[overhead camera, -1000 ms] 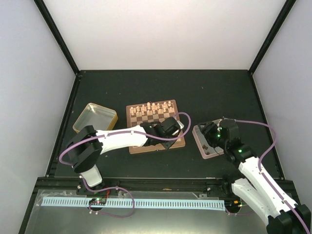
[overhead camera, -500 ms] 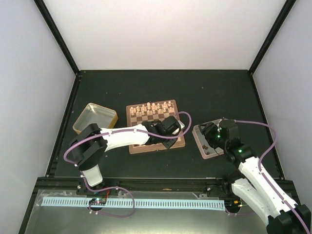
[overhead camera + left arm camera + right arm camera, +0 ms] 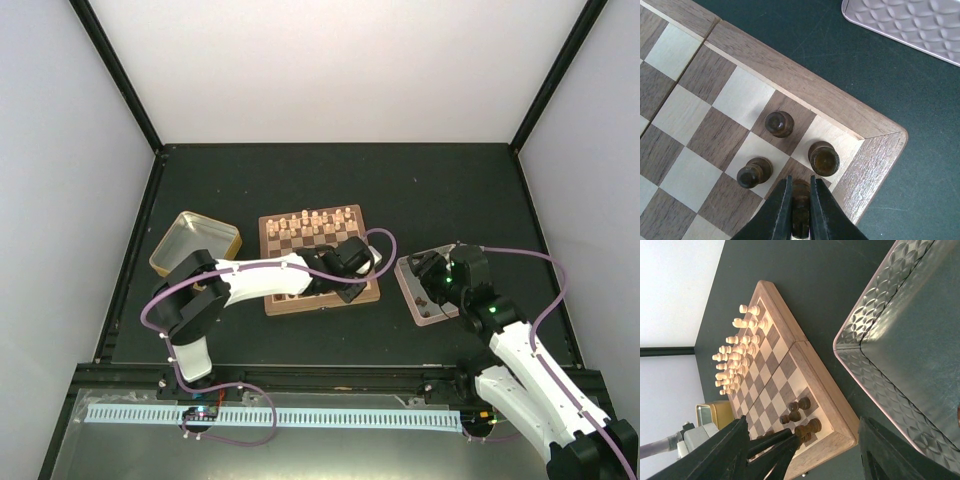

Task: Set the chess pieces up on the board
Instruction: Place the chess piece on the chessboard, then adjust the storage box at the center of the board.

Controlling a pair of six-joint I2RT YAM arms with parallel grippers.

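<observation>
In the top view, the left gripper (image 3: 352, 272) is held over the board's (image 3: 300, 245) near right corner, much as a second ago, while the arm's links behind it have been shifted toward the board; the pale pieces (image 3: 312, 222) are ranked along the board's far edge; the right gripper (image 3: 432, 280) is parked over the tray (image 3: 422, 305) right of the board, hardly moved. In the left wrist view, the jaws are seen clamped on a dark piece (image 3: 800, 202) just inside that corner, beside three dark pieces (image 3: 779, 123) stood on nearby squares; whether it rests on its square cannot be told; a placement is judged under way, with most of the dark set not yet placed. In the right wrist view, the right jaws are held apart with nothing between them; no brand, label or writing can be read in any view.
</observation>
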